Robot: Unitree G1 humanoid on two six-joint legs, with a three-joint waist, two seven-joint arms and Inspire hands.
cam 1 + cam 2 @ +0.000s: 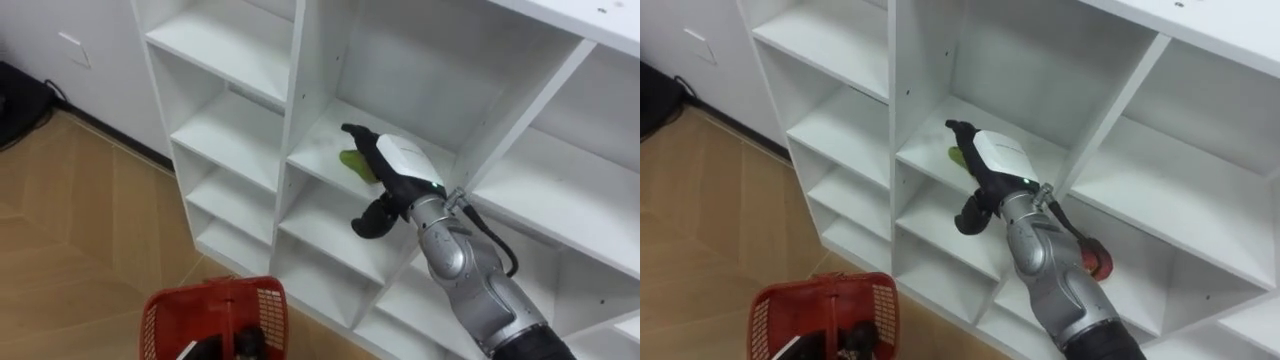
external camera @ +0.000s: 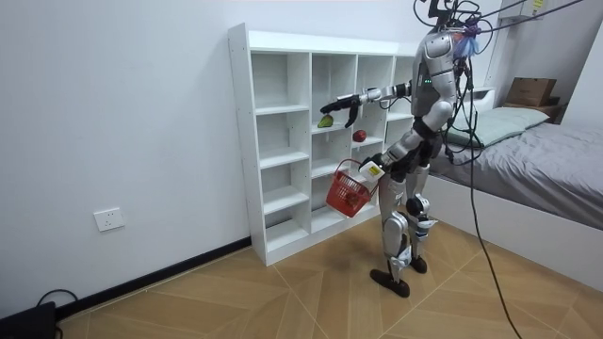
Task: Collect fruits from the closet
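Right hand (image 1: 395, 160) is held out into the closet (image 1: 300, 100), its fingers nearly straight and the thumb hanging below the palm; nothing is seen clasped by it. The shelf compartment entered is in the middle column, and its board lies directly under the hand. Far below the hand, and to its left, a red basket (image 1: 160, 315) is carried clear of the floor by its handle, round which the left hand (image 2: 371, 172) is curled.

The coming move is judged to turn on the green fruit (image 1: 354, 163). It rests on the board just beneath the fingers and pokes out on their left side, so it is covered from above rather than enclosed. Whether it is touched cannot be told. The right hand is by far the nearer one. The visible part is yellow-green, smooth and rounded. Its long axis cannot be settled, since much of it is hidden under the fingers. A drawing back of the hand from it is judged to be what is needed next.

A small red fruit (image 1: 1096, 262) is left one shelf lower, to the right of the hand.
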